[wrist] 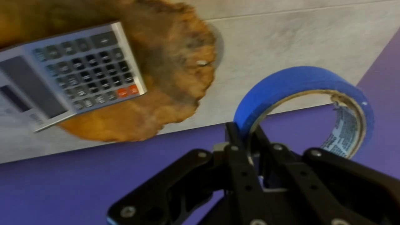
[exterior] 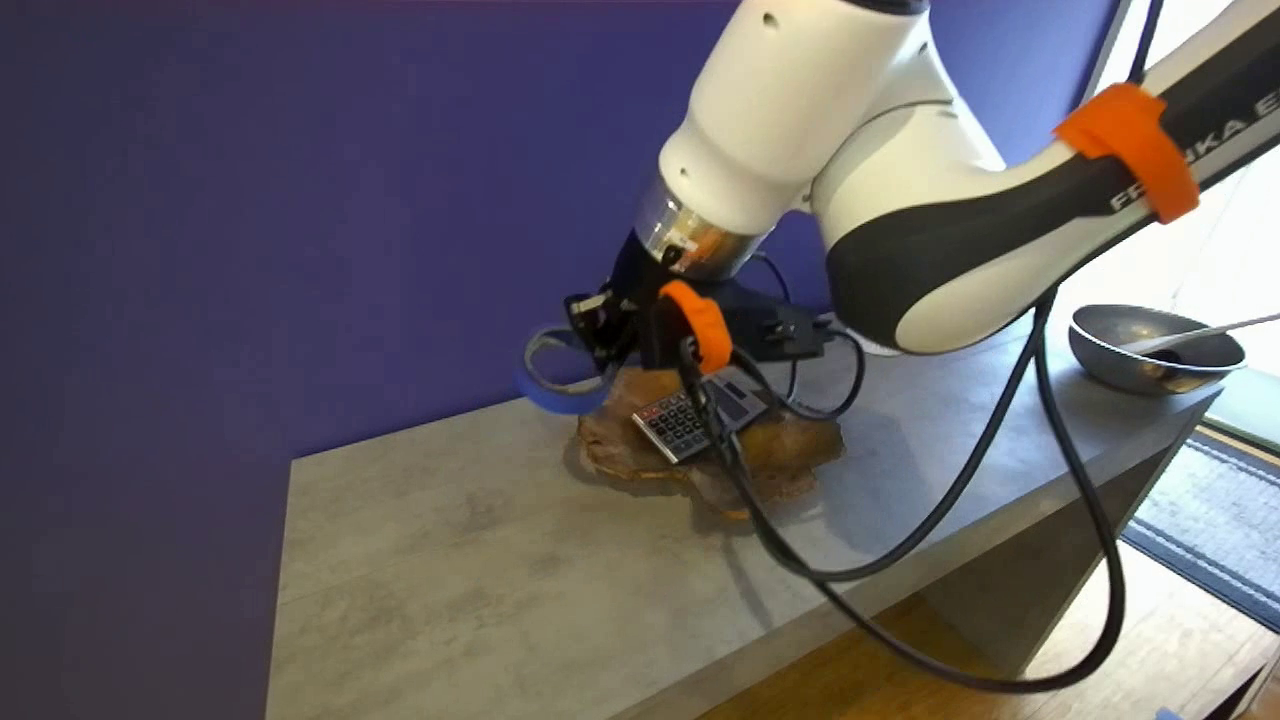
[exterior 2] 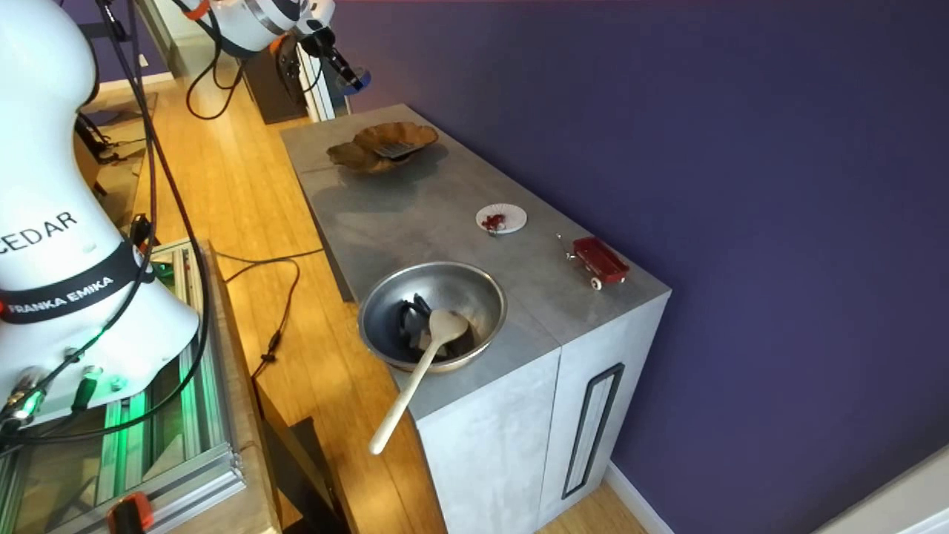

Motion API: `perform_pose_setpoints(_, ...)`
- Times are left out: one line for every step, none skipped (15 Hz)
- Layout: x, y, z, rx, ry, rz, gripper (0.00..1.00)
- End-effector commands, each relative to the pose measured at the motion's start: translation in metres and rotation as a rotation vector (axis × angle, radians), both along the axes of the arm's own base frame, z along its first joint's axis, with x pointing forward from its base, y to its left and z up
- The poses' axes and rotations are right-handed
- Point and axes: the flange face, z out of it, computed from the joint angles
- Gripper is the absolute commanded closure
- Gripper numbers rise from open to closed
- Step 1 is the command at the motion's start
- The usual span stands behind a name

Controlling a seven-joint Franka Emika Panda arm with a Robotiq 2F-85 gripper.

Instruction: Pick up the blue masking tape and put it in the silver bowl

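The blue masking tape (wrist: 297, 78) is a ring with a pale inner rim, large in the wrist view. My gripper (wrist: 245, 128) is shut on one side of the ring, with one finger inside it and one outside. In both exterior views the gripper (exterior: 607, 362) (exterior 2: 354, 81) holds the tape (exterior: 565, 402) (exterior 2: 364, 78) up in the air, close to the purple wall. The silver bowl (exterior 2: 478, 285) stands at the opposite end of the counter, far from the gripper. It also shows at the right edge of an exterior view (exterior: 1150, 376). It is out of the wrist view.
A lumpy wooden slab (exterior: 640, 455) with a calculator (exterior: 672, 425) lies below the gripper. A wooden spoon (exterior 2: 406, 389) and dark items are in the bowl, its handle over the rim. A white plate (exterior 2: 513, 221) and red wagon (exterior 2: 600, 259) stand near the wall.
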Motion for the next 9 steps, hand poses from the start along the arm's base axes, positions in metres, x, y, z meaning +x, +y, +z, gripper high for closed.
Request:
perform_pose_setpoints(-0.038, -0.058, 0.020, -0.147, 0.048, -0.142, 0.97)
perform_pose_setpoints(-0.048, -0.072, 0.021, -0.182, 0.062, -0.193, 0.97)
perform_pose_setpoints(-0.059, -0.084, 0.020, -0.196, 0.077, -0.252, 0.97)
perform_pose_setpoints(-0.072, -0.095, 0.018, -0.208, 0.089, -0.309, 0.97)
perform_pose_setpoints(-0.088, -0.104, 0.014, -0.217, 0.103, -0.363, 0.97)
perform_pose_setpoints(-0.055, -0.078, 0.014, -0.217, 0.065, -0.288, 0.88)
perform_pose_setpoints(-0.068, -0.086, 0.011, -0.227, 0.079, -0.325, 0.88)
perform_pose_setpoints(-0.077, -0.092, 0.009, -0.228, 0.091, -0.341, 0.88)
perform_pose_setpoints(-0.082, -0.094, 0.009, -0.226, 0.100, -0.346, 0.88)
